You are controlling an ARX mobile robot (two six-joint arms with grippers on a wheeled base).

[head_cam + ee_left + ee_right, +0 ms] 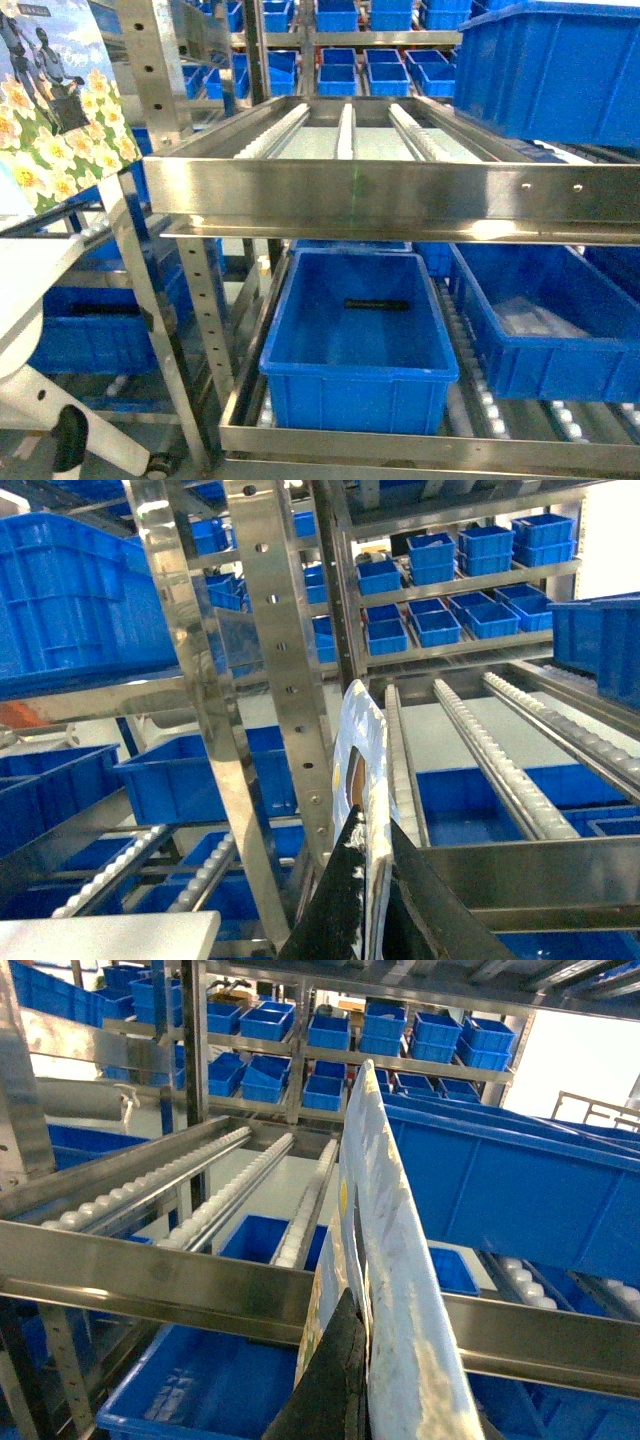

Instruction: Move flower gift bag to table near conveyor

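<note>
Flower gift bag (385, 1260): judged light, thin, creasable; both the left gripper (368, 880) and right gripper (365, 1380) pinched its top edge.

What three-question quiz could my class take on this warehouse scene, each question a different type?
1. Multiple choice: in the head view, what lies inside the blue bin on the lower shelf?
A. a slim dark object
B. a flower bag
C. nothing
2. True or false: both claws are open and empty.
3. Fill in: the conveyor has sloping tracks of small white ____.

Key
1. A: the slim dark object lies on the bin floor.
2. False: the left claw is shut on the flower gift bag, and the right claw is shut on a printed bag.
3. rollers
</note>
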